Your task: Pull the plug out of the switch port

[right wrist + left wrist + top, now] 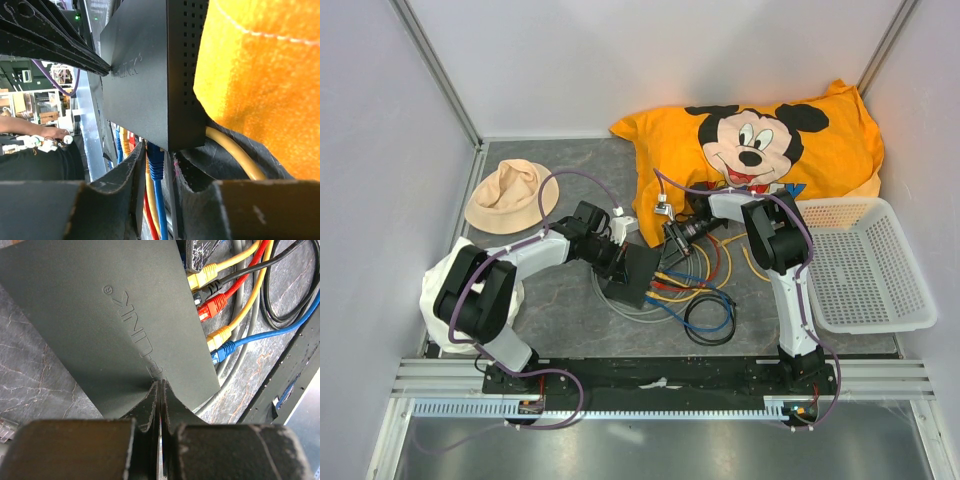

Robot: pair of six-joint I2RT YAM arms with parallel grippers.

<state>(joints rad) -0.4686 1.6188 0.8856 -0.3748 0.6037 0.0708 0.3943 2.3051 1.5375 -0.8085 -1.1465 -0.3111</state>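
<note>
Lying under both fingers point(620, 262), the switch point(638, 275).

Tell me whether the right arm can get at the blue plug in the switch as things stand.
Probably yes: the right pincer already has the blue plug between its fingers, under the switch, with nothing blocking. The left pincer presses on the switch's top.

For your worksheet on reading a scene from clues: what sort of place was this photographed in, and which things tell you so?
Most likely a robot test cell in a lab, not a home. Two arms are bolted to a rail at the table's edge, plain white panels wall it in, and odd props lie about: a network switch, a cartoon pillow, a white basket.
</note>
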